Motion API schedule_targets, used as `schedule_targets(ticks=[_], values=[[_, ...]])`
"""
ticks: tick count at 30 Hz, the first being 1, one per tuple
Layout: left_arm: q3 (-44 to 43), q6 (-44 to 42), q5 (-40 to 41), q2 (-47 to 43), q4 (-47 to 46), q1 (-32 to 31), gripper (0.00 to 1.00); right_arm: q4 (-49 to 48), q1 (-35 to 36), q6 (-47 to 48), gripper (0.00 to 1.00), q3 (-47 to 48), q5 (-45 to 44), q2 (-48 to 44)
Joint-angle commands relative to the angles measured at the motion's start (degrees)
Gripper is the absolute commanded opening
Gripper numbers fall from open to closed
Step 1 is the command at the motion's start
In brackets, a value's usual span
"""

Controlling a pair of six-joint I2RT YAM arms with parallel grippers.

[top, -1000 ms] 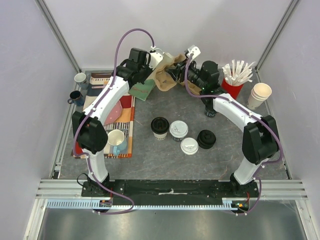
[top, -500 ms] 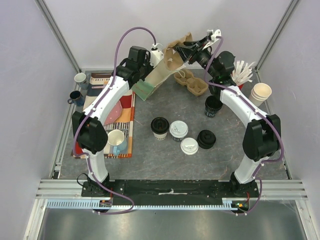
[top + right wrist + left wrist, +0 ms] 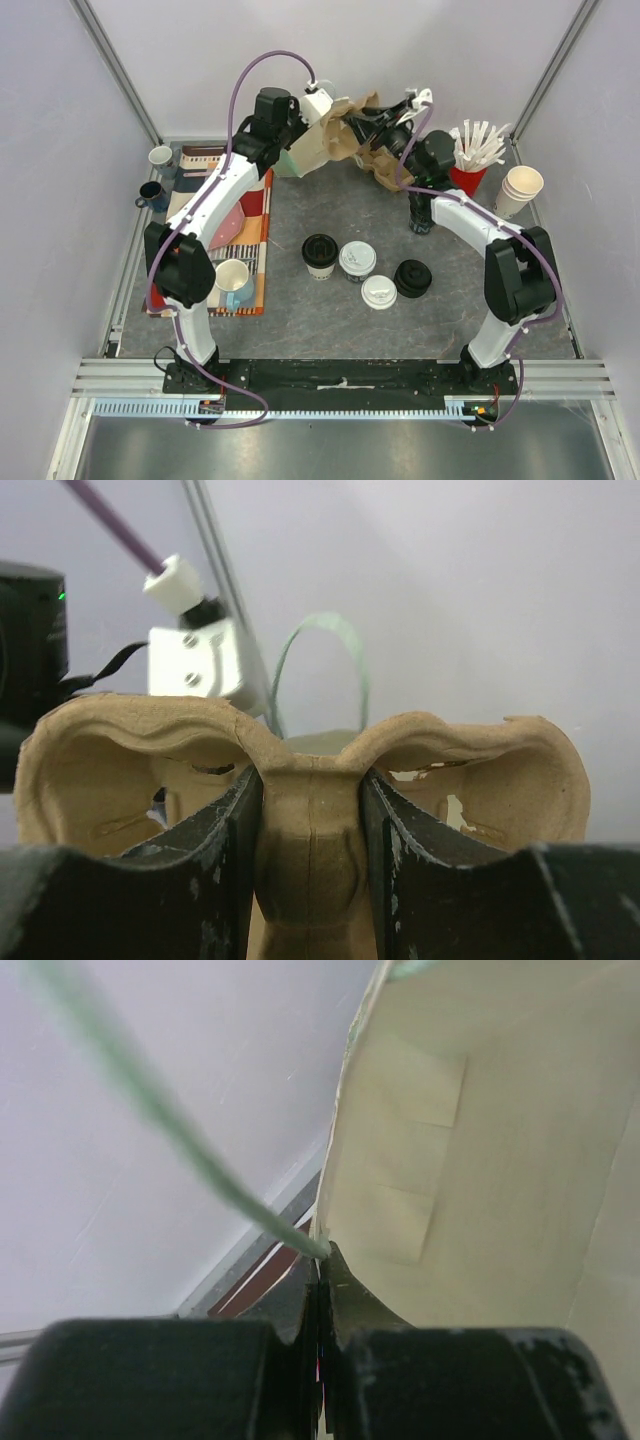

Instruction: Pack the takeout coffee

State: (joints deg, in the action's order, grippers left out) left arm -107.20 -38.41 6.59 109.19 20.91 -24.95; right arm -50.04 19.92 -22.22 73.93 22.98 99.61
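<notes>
Grey tabletop, with both arms reaching toward its far edge. The biggest loose thing is the patchwork cloth on the left. It's partly covered by the left arm, and a pale mug sits on its near end.

Next down in size is the paper bag, held up in the air at the back. The left tool is pinched fully closed on the bag's edge, right where the green handle meets it. That wrist view is bag wall only in its right half, cut off at the frame, so the mouth and bottom don't show.

Right next to the bag, overlapping it from above, is the brown pulp cup carrier, also off the tabletop. The right tool is partway open and clamped on the carrier's centre rib, one finger on each side. I can't tell whether the carrier is in the bag's mouth or just up against it.

The takeout coffee is on the tabletop in the middle, well apart from the bag. There's one white-lidded cup, and a loose white lid just beside it, nearer the arm bases. A black-lidded cup is on their left and a loose black lid on their right.

A lidless black cup is mostly hidden behind the right arm. At the far right are a red cup of white sticks and a stack of paper cups.
</notes>
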Motion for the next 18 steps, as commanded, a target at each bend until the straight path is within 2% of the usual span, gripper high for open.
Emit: schedule_targets(ticks=[1,5,9,13,18], values=[[2.7,5.5,1.4,-1.5,-4.5,-0.7,0.02,-7.1,4.6,2.2,0.09,-2.5,-2.8,-3.0],[8.6,9.6,0.0,-2.9,-4.1,-1.2,0.02,-10.3,5.3,3.7,0.09,-7.0,-3.1,-2.7],[10.9,11.1,0.6,-3.6,-4.7,-1.3,0.02,-11.3,5.2,6.4,0.09,-7.5,-2.8,-0.4],[8.6,14.0,-1.6,-3.6,-0.3,-1.3,0.02,-12.3,5.2,8.5,0.09,-7.0,-1.6,3.8],[1.3,16.0,-3.2,-2.9,6.7,-1.2,0.02,-12.3,4.7,9.0,0.09,-4.4,-0.7,6.8]])
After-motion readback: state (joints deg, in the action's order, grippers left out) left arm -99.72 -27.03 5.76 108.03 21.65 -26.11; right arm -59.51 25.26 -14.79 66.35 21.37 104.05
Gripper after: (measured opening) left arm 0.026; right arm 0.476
